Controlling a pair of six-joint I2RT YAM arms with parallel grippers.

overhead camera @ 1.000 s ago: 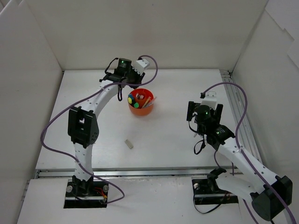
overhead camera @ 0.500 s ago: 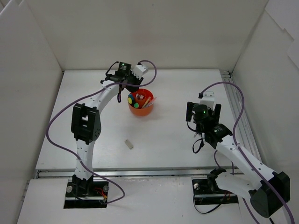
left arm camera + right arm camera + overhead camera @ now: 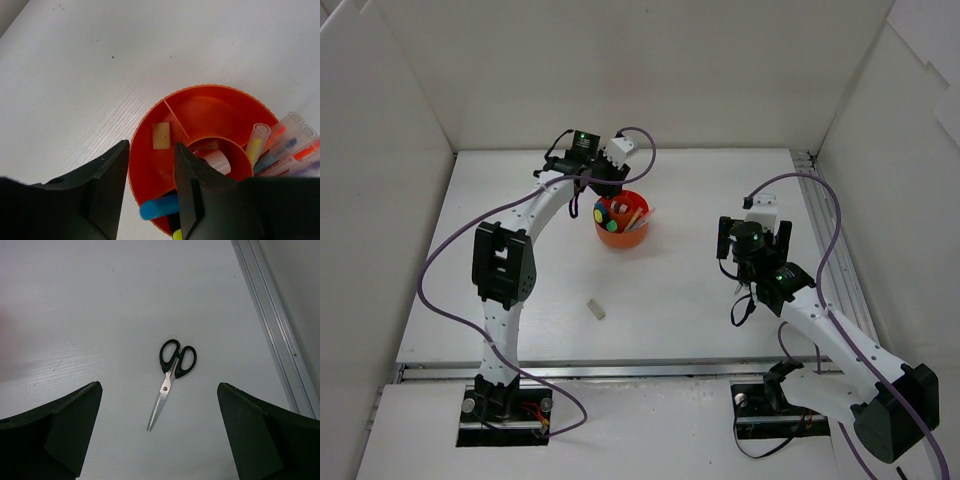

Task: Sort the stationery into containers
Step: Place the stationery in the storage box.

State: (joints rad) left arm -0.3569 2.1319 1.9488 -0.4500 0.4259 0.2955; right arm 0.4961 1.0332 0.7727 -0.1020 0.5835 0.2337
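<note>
White table (image 3: 690, 300) fills the top view. An orange cup (image 3: 620, 241) sits upper middle, with pens (image 3: 257, 142) and a tan eraser (image 3: 161, 135) inside. The left gripper (image 3: 151, 165) hangs over it, partly open, holding nothing. The right gripper (image 3: 159, 390) is wide open and empty above the scissors (image 3: 172, 367), mid-frame. Another eraser (image 3: 596, 309) lies lower left of the cup.

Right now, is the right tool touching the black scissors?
Apart. In the right wrist view the scissors lie flat on the table between the right tool's wide-open fingers, with bare table showing on both sides.
</note>
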